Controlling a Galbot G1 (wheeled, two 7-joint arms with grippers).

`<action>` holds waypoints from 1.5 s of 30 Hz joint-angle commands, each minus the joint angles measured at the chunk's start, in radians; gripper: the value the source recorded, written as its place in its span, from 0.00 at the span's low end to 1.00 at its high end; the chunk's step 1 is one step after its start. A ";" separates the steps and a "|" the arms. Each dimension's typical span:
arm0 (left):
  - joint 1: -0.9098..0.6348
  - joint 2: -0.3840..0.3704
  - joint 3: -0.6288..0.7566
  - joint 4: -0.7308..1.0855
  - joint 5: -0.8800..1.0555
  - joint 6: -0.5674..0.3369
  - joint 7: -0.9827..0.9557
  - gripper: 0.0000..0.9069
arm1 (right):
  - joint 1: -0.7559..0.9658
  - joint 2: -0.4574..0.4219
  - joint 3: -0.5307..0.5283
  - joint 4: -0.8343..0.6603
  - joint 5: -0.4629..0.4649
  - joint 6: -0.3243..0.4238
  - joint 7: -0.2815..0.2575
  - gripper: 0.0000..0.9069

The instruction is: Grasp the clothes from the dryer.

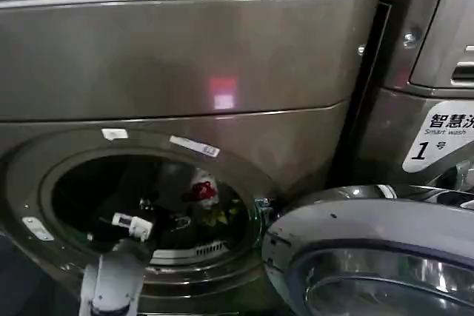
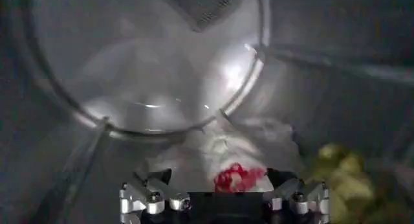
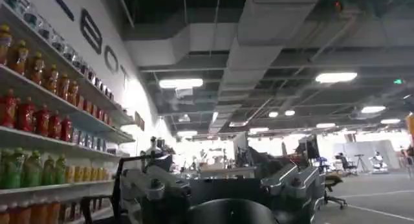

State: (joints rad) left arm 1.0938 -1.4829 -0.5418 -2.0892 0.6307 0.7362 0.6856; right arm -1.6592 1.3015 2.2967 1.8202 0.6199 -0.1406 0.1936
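Note:
The dryer [image 1: 185, 57] is the big bronze-grey machine with its round porthole open. The clothes [image 1: 202, 189], a small white bundle with a red patch and yellow-green fabric beside it, lie on the drum floor. My left arm reaches through the porthole, and the left gripper [image 1: 172, 217] sits just short of the bundle. In the left wrist view the left gripper [image 2: 220, 180] is open, its fingers straddling the near edge of the clothes [image 2: 223, 147] by the red patch. The right gripper [image 3: 220, 173] is open and empty, held away and pointing into the room.
The dryer's silver-rimmed glass door [image 1: 370, 257] hangs open at the lower right, close to the porthole. A second machine [image 1: 429, 57] with a drawer panel and a sticker marked 1 stands to the right. Drum ribs [image 2: 77, 173] line the inner wall. Shelves of bottles [image 3: 39, 115] show in the right wrist view.

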 commanded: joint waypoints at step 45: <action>-0.383 0.058 0.129 0.550 0.364 -0.777 0.661 1.00 | 0.011 -0.027 -0.006 -0.013 0.002 -0.008 -0.014 1.00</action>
State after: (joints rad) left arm 0.7180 -1.4284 -0.4159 -1.6054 1.0243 -0.0829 1.3418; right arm -1.6493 1.2741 2.2880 1.7882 0.6194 -0.1450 0.1799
